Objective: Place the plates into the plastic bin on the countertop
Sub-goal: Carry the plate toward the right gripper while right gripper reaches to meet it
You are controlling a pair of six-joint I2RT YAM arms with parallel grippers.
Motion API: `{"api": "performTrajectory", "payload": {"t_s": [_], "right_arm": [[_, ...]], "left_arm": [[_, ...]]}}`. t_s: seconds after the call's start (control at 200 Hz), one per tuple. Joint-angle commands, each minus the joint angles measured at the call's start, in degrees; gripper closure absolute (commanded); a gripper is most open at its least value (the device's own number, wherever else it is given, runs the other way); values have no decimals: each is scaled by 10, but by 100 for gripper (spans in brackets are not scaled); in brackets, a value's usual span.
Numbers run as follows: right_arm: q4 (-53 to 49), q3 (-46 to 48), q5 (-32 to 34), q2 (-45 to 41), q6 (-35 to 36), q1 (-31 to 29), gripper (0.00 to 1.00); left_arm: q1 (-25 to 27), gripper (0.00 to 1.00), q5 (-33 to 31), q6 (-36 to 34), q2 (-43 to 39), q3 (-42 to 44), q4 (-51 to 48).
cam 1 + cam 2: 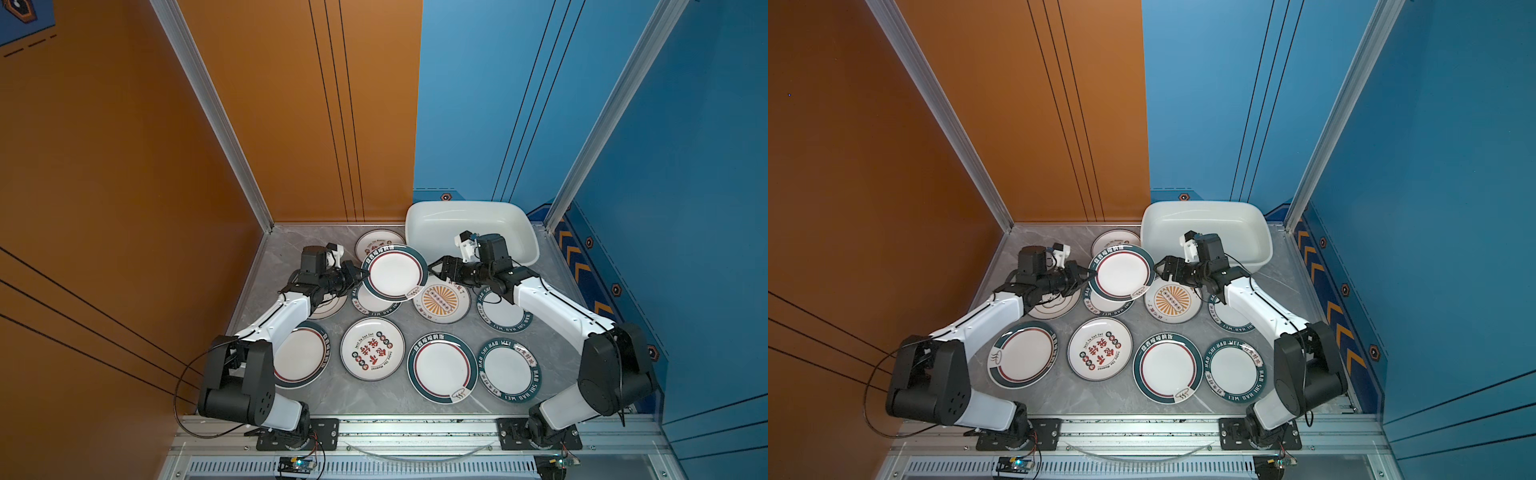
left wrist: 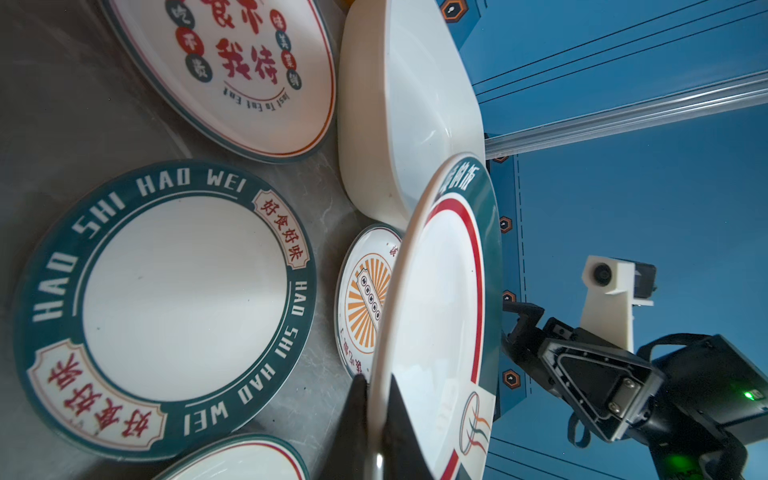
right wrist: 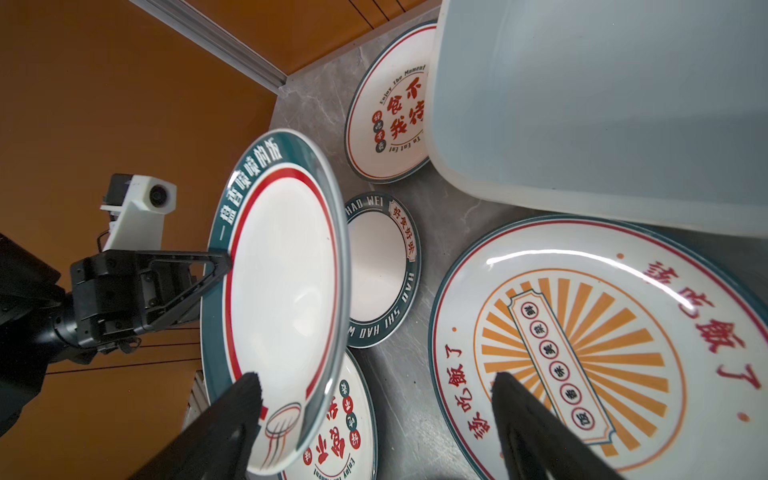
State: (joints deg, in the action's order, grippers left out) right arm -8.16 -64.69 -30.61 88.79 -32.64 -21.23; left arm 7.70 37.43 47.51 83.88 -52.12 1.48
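The left jaws are clenched on the left edge of a large round white plate with a dark-green rim and red ring (image 1: 397, 272), which is raised above the grey marble-patterned counter (image 1: 374, 397). The right jaws stand spread, just short of the plate's right edge. The glossy white rectangular plastic bin (image 1: 469, 205) sits at the far right, just beyond the plate.

The table (image 1: 365, 399) is grey with white veins, the bin (image 1: 469, 216) glossy white; the green-rimmed plate (image 1: 395, 272) has a red ring, the sunburst plate (image 1: 441, 300) orange rays.
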Motion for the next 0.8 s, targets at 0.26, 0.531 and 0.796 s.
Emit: {"api": "performTrajectory", "payload": {"t_s": [0.26,0.531,0.796], "right_arm": [[69,-4,-66,47,-42,-14,27],[109,14,-88,57,-73,-15,44],[155,24,-134,76,-113,-18,59]], "left_arm": [[52,100,12,-15,23,-37,-28],[69,100,14,-16,29,-54,-31],[73,100,11,-22,33,-60,-31]]}}
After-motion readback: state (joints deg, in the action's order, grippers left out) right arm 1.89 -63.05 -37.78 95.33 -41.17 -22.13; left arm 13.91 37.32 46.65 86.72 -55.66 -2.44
